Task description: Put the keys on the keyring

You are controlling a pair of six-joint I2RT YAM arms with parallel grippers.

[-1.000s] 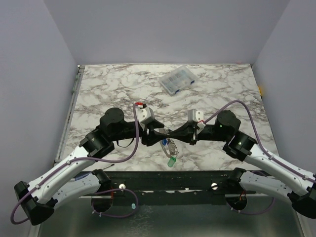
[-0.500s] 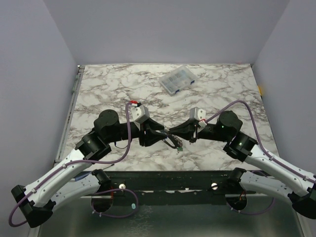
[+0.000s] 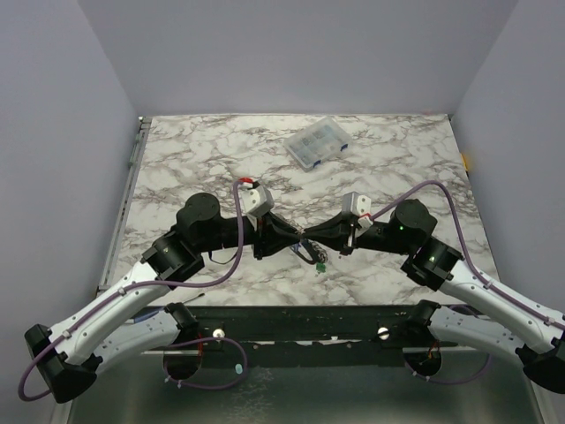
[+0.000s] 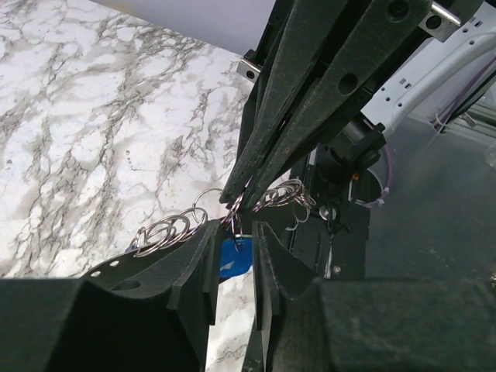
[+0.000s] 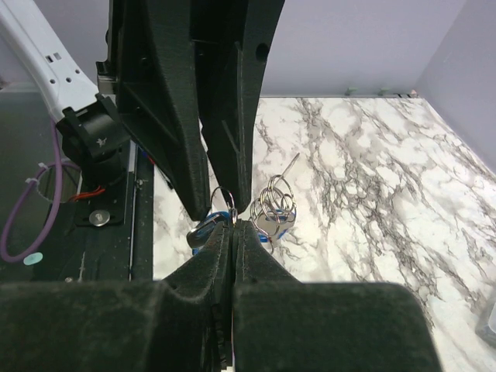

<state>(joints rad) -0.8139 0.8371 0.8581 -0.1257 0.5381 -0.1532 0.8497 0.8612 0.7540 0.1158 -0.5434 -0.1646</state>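
Both arms meet over the near centre of the white-and-grey marble-patterned table (image 3: 194, 159), with the pincers tip to tip.

Right pincer (image 5: 232, 226): clenched. Its two black fingers are pressed together. The tips pinch the thin silvery-grey wire keyring (image 4: 208, 203), which is held up off the table between the two pincers.

Left pincer (image 4: 236, 229): the fingers stand a narrow gap apart. In the left wrist view they sit directly below the right pincer's tips. The blue plastic-headed key (image 4: 235, 257) hangs below the fingers.

Attached items: a cluster of small silver split rings (image 4: 164, 231) hangs to one side of the pinch point. Another cluster of silver split rings (image 4: 287, 194) hangs to the other side. In the top view, the green plastic-headed key (image 3: 321, 262) hangs just on the near side of the pincer tips.

The clear plastic compartment box (image 3: 315, 144) lies on the far part of the table, well apart from both pincers.
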